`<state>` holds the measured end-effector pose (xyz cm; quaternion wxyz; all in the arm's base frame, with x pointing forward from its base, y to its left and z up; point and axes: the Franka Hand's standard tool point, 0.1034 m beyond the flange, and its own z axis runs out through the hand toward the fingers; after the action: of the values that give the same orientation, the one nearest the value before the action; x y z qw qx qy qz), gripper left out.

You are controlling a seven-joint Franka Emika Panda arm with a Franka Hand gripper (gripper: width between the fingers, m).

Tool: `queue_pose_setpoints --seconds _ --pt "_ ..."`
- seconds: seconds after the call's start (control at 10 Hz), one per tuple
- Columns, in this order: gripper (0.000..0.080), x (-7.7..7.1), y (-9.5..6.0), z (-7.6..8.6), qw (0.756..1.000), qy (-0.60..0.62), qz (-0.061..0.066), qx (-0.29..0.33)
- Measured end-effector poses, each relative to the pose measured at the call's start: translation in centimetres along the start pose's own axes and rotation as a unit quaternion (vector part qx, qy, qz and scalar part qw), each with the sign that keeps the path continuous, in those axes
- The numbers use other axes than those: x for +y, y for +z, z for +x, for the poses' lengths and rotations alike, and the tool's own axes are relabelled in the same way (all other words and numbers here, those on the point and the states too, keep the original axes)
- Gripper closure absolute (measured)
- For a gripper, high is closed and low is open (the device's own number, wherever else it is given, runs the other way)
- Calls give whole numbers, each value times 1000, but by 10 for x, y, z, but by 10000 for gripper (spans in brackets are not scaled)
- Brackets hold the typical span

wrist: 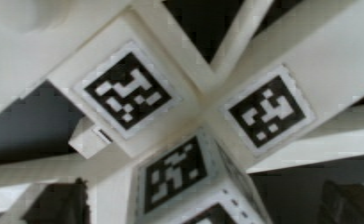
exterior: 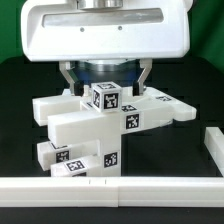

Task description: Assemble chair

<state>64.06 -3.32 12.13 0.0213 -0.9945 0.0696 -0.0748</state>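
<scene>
The chair is a cluster of chunky white tagged parts joined on the black table in the middle of the exterior view. A small tagged cube tops it, long blocks reach out to both sides, and more tagged blocks lie low at the front. My gripper hangs straight above the cluster, one finger on each side of the top part. In the wrist view the tagged chair parts cross close below. My gripper is open, with dark gaps between the fingers and the part, and it holds nothing.
A long plain white rail runs along the front of the table. A second rail piece stands at the exterior view's right. The arm's wide white hand fills the top of the view.
</scene>
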Motion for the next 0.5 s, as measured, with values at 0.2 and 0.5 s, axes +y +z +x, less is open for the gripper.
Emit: queue_pose_setpoints --seconds 0.2,0.5 --pt "151 1 0 0 998 -61 0 0" --pt "151 1 0 0 990 -141 -1 0"
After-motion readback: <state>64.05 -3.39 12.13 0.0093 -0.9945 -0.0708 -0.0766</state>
